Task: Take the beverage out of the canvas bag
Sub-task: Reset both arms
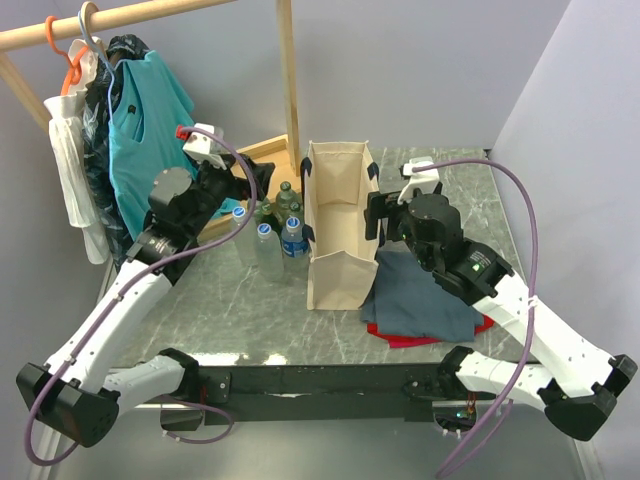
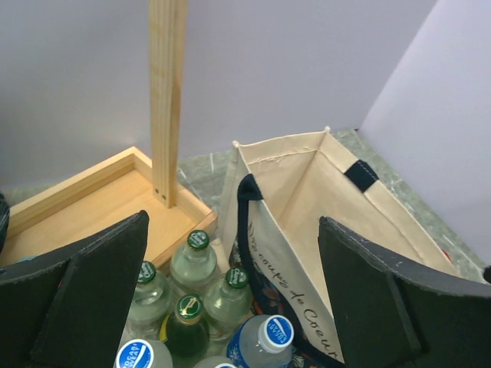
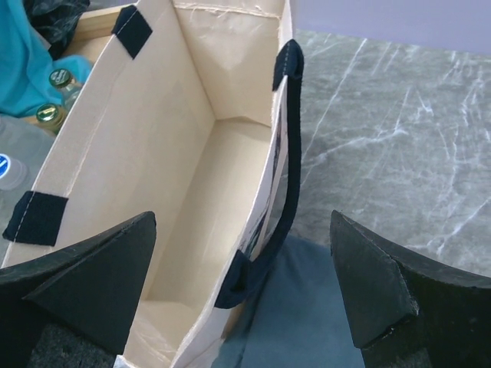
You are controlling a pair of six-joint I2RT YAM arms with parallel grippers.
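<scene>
The beige canvas bag (image 1: 340,225) stands upright and open mid-table, with navy handles. Its inside looks bare in the right wrist view (image 3: 199,153) and in the left wrist view (image 2: 307,199). Several bottles (image 1: 275,230) stand outside it, against its left wall: green-capped glass ones (image 2: 196,257) and blue-capped plastic ones (image 2: 268,337). My left gripper (image 1: 262,178) is open and empty above the bottles, its jaws straddling them and the bag's left wall (image 2: 230,299). My right gripper (image 1: 375,215) is open and empty at the bag's right wall, straddling its handle (image 3: 245,284).
A wooden clothes rack post (image 1: 290,80) rises from a wooden base tray (image 1: 265,155) behind the bottles. A teal shirt (image 1: 145,130) and other clothes hang at the far left. A folded grey-blue cloth (image 1: 420,295) lies on a red one (image 1: 400,340) right of the bag.
</scene>
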